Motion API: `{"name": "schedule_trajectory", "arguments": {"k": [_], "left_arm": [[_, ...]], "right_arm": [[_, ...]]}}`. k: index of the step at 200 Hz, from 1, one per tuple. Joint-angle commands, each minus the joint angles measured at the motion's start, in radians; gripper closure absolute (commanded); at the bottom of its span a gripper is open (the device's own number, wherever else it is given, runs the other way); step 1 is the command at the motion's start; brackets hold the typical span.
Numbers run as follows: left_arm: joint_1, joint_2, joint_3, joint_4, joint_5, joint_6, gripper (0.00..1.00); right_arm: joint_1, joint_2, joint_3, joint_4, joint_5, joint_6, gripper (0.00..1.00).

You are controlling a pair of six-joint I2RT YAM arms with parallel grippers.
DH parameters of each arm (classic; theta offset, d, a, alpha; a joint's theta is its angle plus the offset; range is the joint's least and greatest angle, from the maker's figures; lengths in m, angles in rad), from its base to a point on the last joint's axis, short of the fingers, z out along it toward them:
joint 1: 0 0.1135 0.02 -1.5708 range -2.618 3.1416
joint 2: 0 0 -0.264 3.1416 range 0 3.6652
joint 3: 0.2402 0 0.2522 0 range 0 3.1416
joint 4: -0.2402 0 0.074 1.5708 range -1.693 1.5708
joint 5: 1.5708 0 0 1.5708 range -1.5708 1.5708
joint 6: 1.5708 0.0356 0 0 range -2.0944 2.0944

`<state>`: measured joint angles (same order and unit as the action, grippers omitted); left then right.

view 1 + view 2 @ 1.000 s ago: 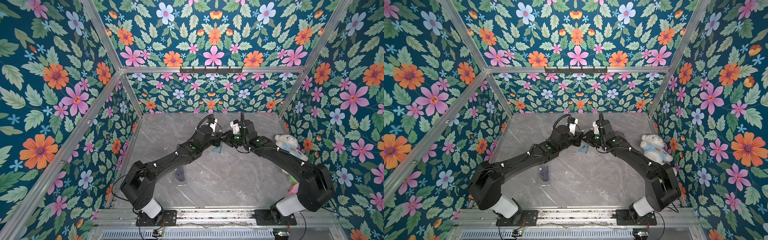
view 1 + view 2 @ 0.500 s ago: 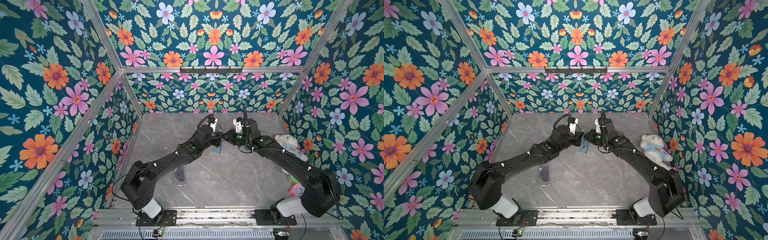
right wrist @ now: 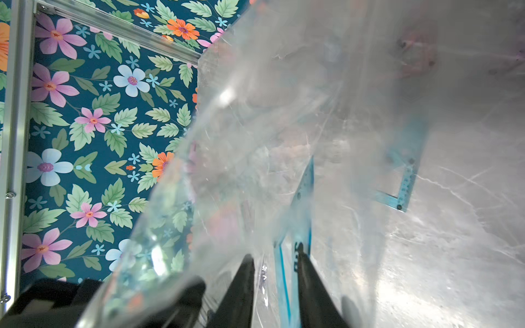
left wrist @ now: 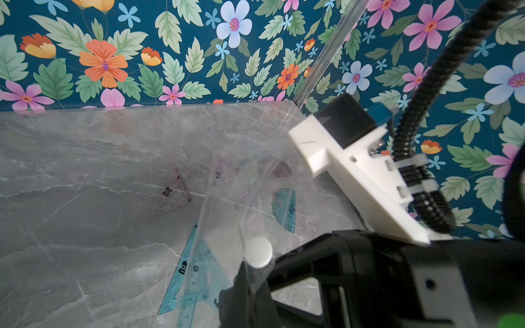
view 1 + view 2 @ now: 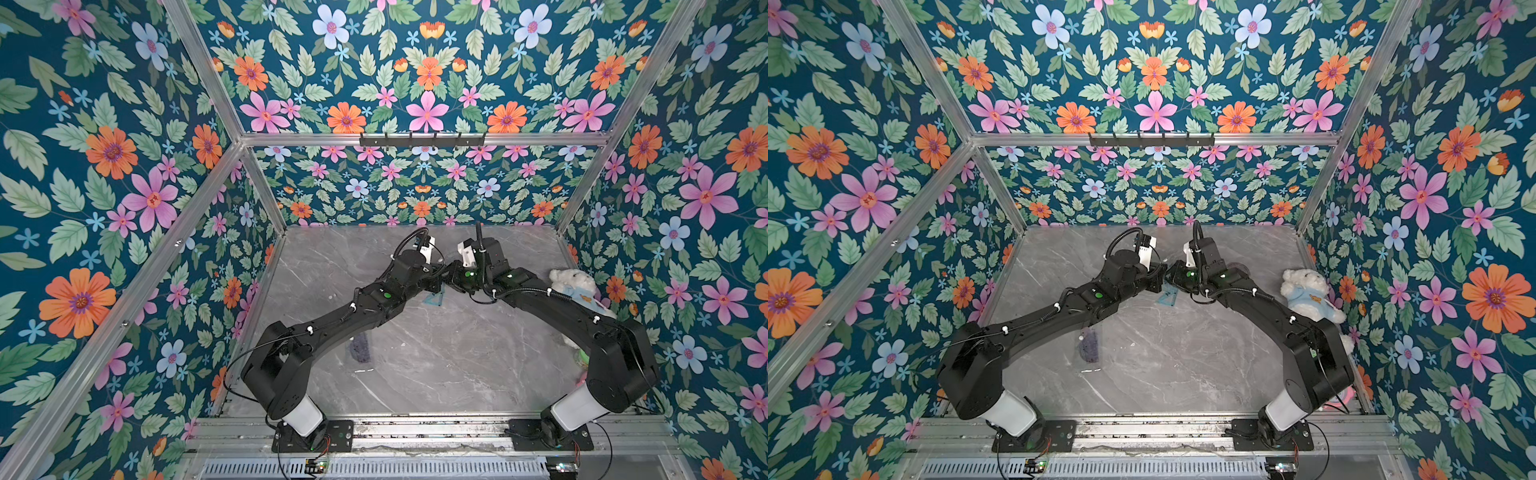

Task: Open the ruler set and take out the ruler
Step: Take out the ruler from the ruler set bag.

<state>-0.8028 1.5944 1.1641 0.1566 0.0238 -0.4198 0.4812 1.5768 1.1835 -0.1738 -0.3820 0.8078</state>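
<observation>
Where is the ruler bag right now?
In both top views the bag is mid-table toward the back, pinched by the left hand, with the right hand close beside it.

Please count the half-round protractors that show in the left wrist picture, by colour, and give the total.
Blue protractor: 1
Pink protractor: 1
Total: 2

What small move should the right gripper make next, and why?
Probably close on the blue ruler: the right gripper stands open, its fingers either side of the ruler, while the left gripper holds the clear sleeve up.
</observation>
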Motion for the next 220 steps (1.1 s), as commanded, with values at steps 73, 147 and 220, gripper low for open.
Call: {"name": "schedule_trajectory", "arguments": {"k": [73, 147, 220], "left_arm": [[-0.001, 0.007, 0.008, 0.021, 0.001, 0.000, 1.00], [-0.002, 0.008, 0.005, 0.029, 0.002, -0.004, 1.00], [-0.006, -0.001, -0.009, 0.036, -0.001, -0.008, 1.00]], "right_arm": [[0.002, -0.016, -0.013, -0.011, 0.026, -0.035, 0.65], [0.025, 0.014, -0.024, 0.060, -0.061, 0.030, 0.66], [0.030, 0.017, -0.039, 0.135, -0.103, 0.087, 0.79]]}}
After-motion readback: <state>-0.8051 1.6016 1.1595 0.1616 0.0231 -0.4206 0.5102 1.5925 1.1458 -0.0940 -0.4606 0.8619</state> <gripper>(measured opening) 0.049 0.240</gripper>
